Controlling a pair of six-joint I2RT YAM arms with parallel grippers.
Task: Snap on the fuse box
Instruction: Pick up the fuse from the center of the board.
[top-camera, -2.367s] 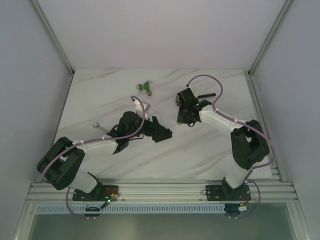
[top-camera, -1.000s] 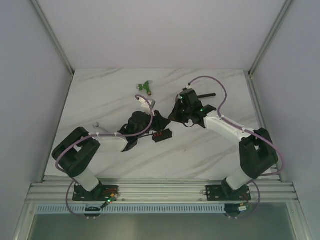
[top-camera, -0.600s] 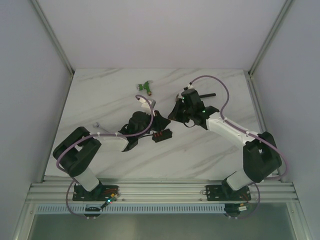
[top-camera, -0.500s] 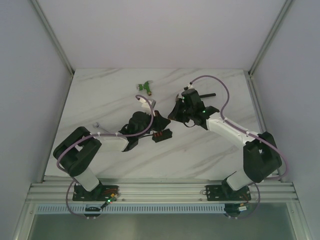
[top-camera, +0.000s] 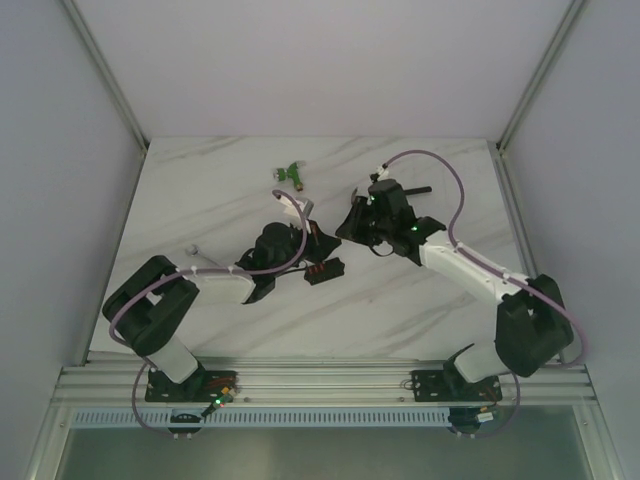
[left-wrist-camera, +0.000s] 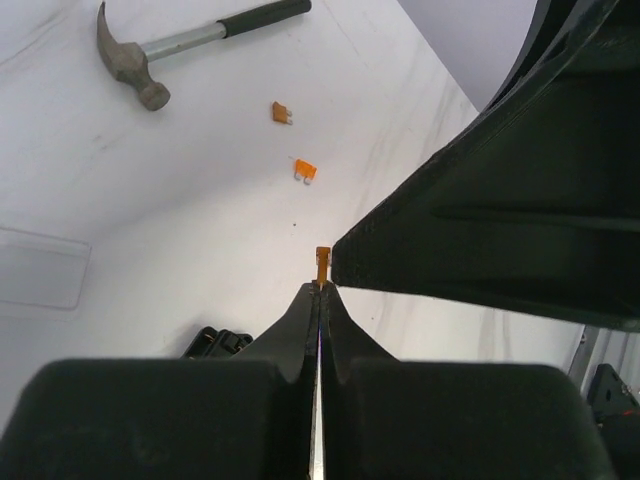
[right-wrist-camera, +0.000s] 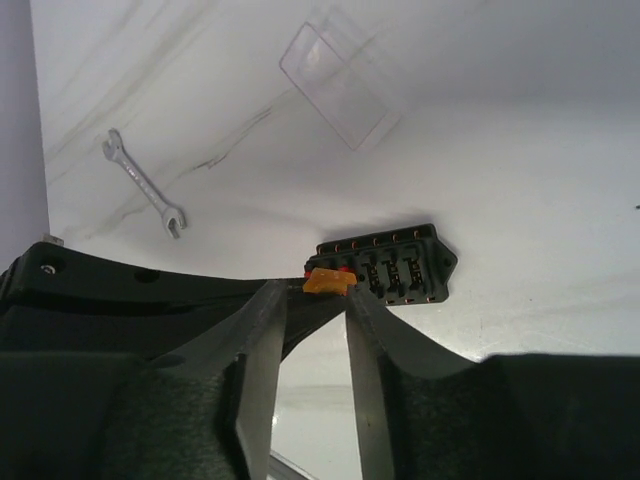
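The fuse box (right-wrist-camera: 400, 265), a small black block with red-orange fuses in its left slots, lies flat on the white table (top-camera: 200, 200); it also shows as fuse box (top-camera: 323, 270) and as a corner of fuse box (left-wrist-camera: 215, 343). Just above it, both grippers meet at one loose orange fuse (right-wrist-camera: 330, 281). My left gripper (left-wrist-camera: 321, 287) is shut on that fuse (left-wrist-camera: 323, 262) at its very tips. My right gripper (right-wrist-camera: 312, 291) stands slightly open around the same fuse, with a small gap on one side. From above, the left gripper (top-camera: 318, 243) and right gripper (top-camera: 350, 228) nearly touch.
A clear lid (right-wrist-camera: 335, 85) and a small wrench (right-wrist-camera: 145, 185) lie beyond the fuse box. A hammer (left-wrist-camera: 170, 45) and two loose orange fuses (left-wrist-camera: 305, 170) lie on the far table. A green part (top-camera: 292, 173) sits at the back.
The left jaws have closed onto the orange fuse between the right fingertips. The right jaws have eased a little wider. Both arms have risen and shifted.
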